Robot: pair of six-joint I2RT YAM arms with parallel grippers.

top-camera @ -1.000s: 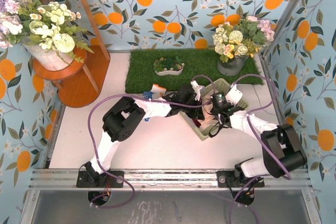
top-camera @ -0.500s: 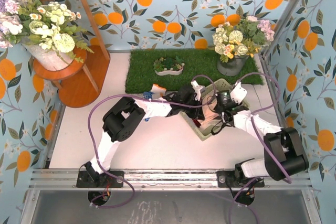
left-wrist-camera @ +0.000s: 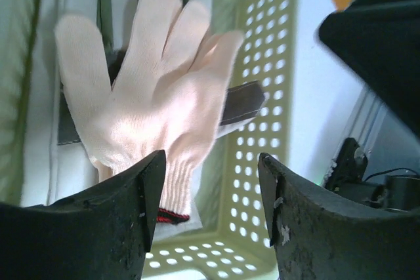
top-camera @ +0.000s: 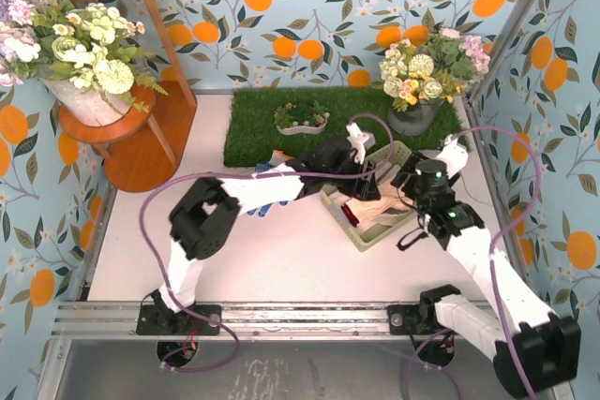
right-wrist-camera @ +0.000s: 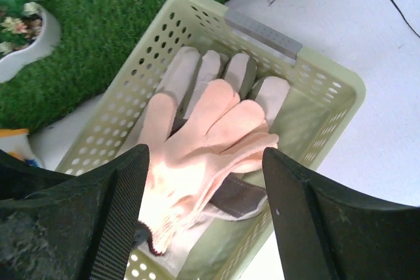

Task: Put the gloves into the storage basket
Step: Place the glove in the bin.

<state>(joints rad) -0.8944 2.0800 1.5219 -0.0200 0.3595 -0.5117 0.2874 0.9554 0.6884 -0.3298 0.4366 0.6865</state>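
Your left gripper and right gripper meet above the storage basket, which sits right of centre on the surface, its far corner at the front edge of the grass mat.

Inside the basket a peach-tan glove lies flat and splayed. It rests on a grey-and-cream work glove, whose pale tips reach past it toward the far wall and whose dark cuff shows beneath it.

The left wrist view looks down between two fingers standing well apart. The peach-tan glove lies below them in the basket, and nothing is pinched. The right wrist view shows that gripper's fingers spread as well, above the same pile and clear of it.

A blue-and-white glove with an orange cuff lies outside the basket, on the surface to the basket's left, just in front of the mat's front edge. Your left arm covers part of it.

A white dish of plants stands on the mat, well apart from the basket.
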